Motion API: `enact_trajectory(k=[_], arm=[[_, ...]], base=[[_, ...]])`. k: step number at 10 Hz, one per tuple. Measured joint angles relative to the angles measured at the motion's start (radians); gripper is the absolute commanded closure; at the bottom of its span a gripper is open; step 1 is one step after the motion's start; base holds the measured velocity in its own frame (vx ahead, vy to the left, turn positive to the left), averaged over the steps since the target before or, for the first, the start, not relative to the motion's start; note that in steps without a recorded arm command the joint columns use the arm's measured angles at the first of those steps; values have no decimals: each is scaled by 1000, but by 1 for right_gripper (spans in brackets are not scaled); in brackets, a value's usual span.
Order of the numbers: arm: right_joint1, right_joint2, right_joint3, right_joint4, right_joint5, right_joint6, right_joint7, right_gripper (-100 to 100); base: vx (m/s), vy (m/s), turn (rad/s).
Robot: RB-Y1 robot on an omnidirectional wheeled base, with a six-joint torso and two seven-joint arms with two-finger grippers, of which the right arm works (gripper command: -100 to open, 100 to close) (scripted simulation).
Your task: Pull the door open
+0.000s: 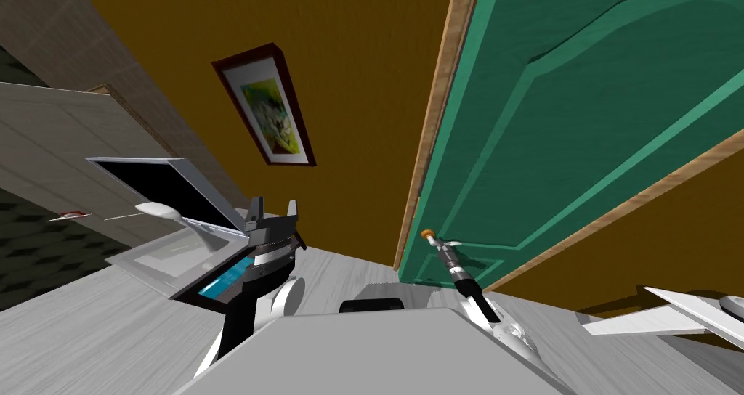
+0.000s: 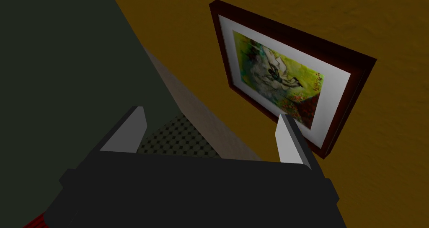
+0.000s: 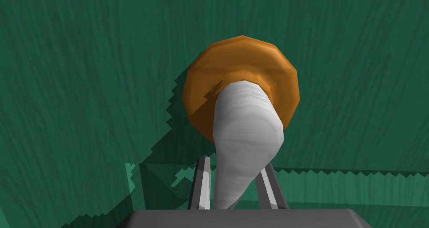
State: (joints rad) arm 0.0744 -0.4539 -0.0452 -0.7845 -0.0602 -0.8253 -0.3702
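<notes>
Closest to the wrist camera, our right gripper (image 3: 236, 167) is clenching the grey handle (image 3: 245, 129), one finger pressing each of its sides. Beyond the fingers, the handle is meeting an orange disc (image 3: 272, 66) fixed to the green door (image 3: 83, 70). That close view is showing the grip itself. The head view is showing the setting: the door is standing ahead and to our right in a wooden frame (image 1: 434, 122), with the handle low on it, near the frame-side edge. A framed picture (image 1: 265, 107) is hanging on the ochre wall (image 1: 349, 64) left of the frame. Our left gripper (image 1: 275, 210) is hovering well left of the door, fingers released and apart. A white object (image 1: 668, 314) that we cannot identify is lying on the floor (image 1: 87, 332) at far right.
</notes>
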Motion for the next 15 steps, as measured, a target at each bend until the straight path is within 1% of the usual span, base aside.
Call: enact_trajectory(k=[2,3,4,5,7,8,10,11,12,13,14,15], arm=[[20,-20,28,-4,12,-27,-27,100],[27,-30,42,-3,18,-41,-41,100],[30,-28,46,-2,20,-43,-45,100],[36,-35,49,4,21,-55,-51,100],[51,-54,57,11,25,-92,-70,100],[60,-62,62,21,28,-118,-80,100],[83,-78,73,25,33,-157,-96,100],[101,-89,75,16,34,-171,-104,100],[113,-98,79,12,36,-183,-114,100],[117,-96,82,14,37,-184,-116,100],[126,-101,82,16,37,-191,-119,100],[128,-107,83,26,37,-209,-124,100]], base=[[-200,-75,84],[-92,-33,25],[-120,-39,136],[-225,-84,175],[-202,-79,171],[-213,-87,167],[-227,-65,158],[-202,-57,88],[-81,-28,8],[-154,-53,201],[-229,-107,233],[-212,-101,185]])
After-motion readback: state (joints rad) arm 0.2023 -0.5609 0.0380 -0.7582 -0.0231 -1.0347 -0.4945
